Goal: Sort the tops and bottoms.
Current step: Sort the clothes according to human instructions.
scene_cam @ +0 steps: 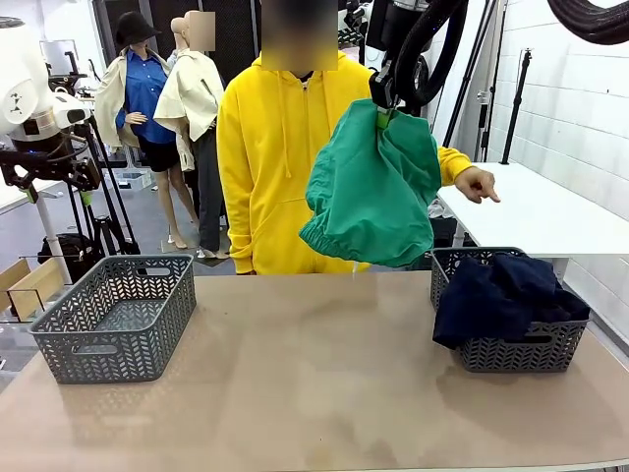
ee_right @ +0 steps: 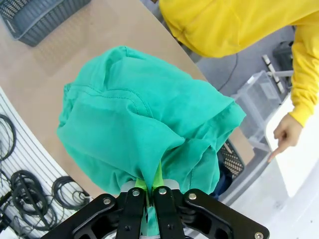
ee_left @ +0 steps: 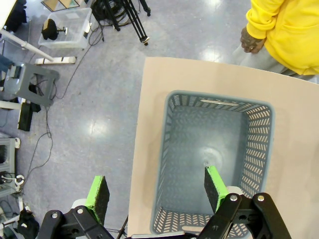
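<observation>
Front view shows the right pincer (scene_cam: 382, 116) raised high over the tabletop (scene_cam: 314, 374), clamped shut on a pinch of the green garment (scene_cam: 373, 192), which hangs below it in a loose bunch with an elastic hem at the bottom. Holding it by one small fold lets the cloth drop clear of the baskets, so it can likely be carried across without snagging. It hangs between the two baskets, nearer the right basket (scene_cam: 511, 344), which already holds a dark navy garment (scene_cam: 501, 295) spilling over its near rim. The left basket (scene_cam: 118, 320) has nothing in it.

A person in a yellow hoodie (scene_cam: 270, 157) stands at the far side, one hand (scene_cam: 479, 184) pointing off toward the robot's right, possibly signalling where the piece belongs; that is only a guess.

Right wrist view confirms the grip: the green fingertips (ee_right: 155, 180) are pressed together on a gathered ridge of the green cloth, with the rest ballooning beneath.

Left wrist view looks straight down into the empty grey basket, and the left pincer (ee_left: 157, 191) stands wide open holding nothing, one green pad (ee_left: 97, 196) beyond the tabletop's edge and the other over the basket. It appears parked there, ready to receive or wait.
</observation>
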Controlling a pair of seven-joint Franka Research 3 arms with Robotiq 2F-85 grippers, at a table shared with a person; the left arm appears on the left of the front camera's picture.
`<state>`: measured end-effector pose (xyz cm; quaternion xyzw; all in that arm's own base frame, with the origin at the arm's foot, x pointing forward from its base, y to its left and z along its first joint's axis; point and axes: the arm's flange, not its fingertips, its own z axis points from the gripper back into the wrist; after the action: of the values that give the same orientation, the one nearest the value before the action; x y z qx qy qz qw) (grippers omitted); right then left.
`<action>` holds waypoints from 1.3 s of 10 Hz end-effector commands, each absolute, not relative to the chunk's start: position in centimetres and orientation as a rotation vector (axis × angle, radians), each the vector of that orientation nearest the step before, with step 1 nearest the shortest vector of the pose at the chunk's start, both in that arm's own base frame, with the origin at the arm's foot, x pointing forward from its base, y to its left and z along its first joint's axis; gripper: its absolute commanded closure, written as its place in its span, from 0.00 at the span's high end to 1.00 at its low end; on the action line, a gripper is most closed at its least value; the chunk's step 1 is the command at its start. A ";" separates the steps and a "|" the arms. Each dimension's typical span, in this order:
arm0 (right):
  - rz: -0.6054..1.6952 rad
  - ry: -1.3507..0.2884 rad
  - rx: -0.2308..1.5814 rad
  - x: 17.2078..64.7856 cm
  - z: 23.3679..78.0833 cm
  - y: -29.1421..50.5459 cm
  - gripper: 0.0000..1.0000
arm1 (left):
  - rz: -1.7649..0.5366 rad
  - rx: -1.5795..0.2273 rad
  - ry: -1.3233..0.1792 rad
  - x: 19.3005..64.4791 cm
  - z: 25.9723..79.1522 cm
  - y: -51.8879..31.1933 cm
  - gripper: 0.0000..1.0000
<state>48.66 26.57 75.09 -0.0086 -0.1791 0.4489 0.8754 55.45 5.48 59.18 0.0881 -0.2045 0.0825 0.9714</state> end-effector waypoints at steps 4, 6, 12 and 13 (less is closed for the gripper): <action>0.934 -0.376 -0.022 48.5 75.1 26.4 0.00 | 0.172 0.190 -0.410 55.6 59.4 5.5 1.00; 0.934 -0.376 -0.022 48.5 75.1 26.4 0.00 | 0.172 0.190 -0.410 55.6 59.4 5.5 1.00; 0.684 -0.510 -0.179 49.9 76.2 19.0 0.00 | 0.172 0.190 -0.410 55.6 59.4 5.5 1.00; 0.595 -0.506 -0.238 50.1 75.9 16.4 0.00 | 0.172 0.190 -0.410 55.6 59.4 5.5 1.00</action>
<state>50.99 17.57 77.40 -0.0812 -0.2410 0.3344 0.9075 55.45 5.52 59.18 0.0881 -0.2044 0.0829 0.9714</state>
